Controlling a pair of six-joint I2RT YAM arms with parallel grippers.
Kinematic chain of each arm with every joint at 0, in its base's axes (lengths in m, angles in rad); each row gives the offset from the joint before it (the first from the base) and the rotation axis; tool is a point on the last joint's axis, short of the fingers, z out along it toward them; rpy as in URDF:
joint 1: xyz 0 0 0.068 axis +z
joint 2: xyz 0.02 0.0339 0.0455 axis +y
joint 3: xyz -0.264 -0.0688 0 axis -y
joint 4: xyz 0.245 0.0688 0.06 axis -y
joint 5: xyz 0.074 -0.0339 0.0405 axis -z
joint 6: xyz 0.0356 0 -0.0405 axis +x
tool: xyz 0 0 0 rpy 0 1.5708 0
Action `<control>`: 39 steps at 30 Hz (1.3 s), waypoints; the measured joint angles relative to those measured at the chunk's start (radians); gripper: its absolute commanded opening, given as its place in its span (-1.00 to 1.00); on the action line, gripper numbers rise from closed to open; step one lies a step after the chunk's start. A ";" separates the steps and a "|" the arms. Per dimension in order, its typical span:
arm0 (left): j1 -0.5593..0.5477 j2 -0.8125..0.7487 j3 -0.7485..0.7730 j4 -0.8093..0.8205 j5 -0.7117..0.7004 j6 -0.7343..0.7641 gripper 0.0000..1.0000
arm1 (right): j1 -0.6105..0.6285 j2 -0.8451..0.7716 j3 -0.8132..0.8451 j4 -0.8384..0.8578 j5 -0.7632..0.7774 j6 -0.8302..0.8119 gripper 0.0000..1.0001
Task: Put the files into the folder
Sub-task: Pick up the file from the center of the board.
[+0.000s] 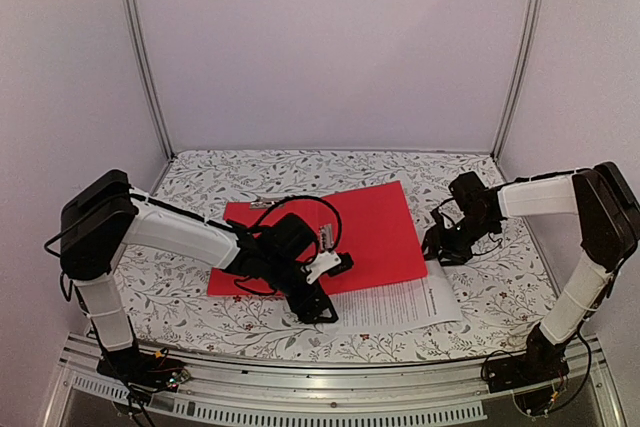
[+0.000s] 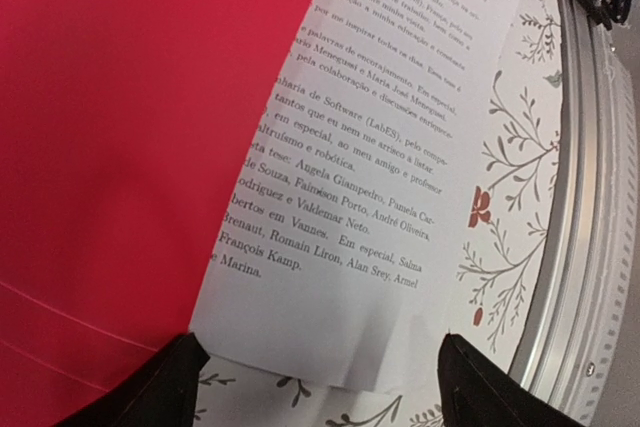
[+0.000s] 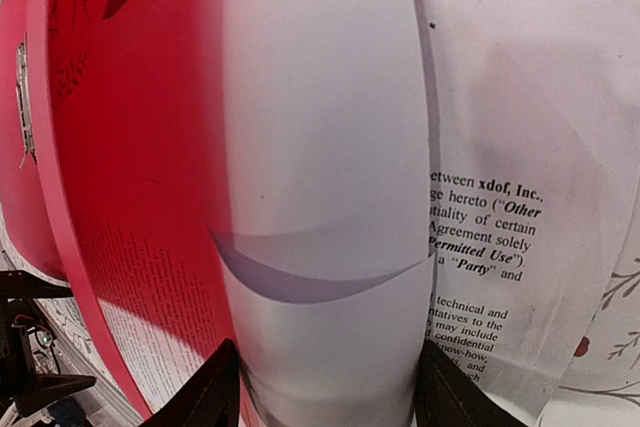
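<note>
Two tools, two states. Your left tool [image 2: 320,372] stands wide open, its fingers either side of the left end of the files [image 1: 400,304]. Those white printed sheets lie on the floral table [image 1: 200,182], sticking out from under the near edge of the red folder [image 1: 370,227]. Your right tool [image 3: 325,387] grips the files at their right edge.

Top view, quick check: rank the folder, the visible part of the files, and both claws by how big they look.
1. folder
2. files, showing part only; the folder covers the rest
3. left claw
4. right claw
</note>
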State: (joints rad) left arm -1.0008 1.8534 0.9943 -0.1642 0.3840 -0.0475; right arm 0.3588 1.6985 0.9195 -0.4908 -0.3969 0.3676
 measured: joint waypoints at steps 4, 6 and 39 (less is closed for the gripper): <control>-0.005 0.000 0.000 0.000 -0.014 0.003 0.66 | 0.000 -0.005 -0.014 0.019 -0.008 0.003 -0.13; -0.007 0.000 0.000 0.000 -0.022 0.003 0.66 | 0.000 -0.009 -0.022 0.020 -0.010 0.005 -0.29; -0.016 -0.129 -0.031 -0.029 -0.087 -0.021 0.68 | -0.011 -0.297 0.249 -0.428 0.266 -0.197 -1.00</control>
State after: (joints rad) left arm -1.0168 1.7241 0.9634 -0.1936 0.2974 -0.0685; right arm 0.3473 1.4017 1.1683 -0.9184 -0.1310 0.1707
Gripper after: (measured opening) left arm 0.839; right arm 0.005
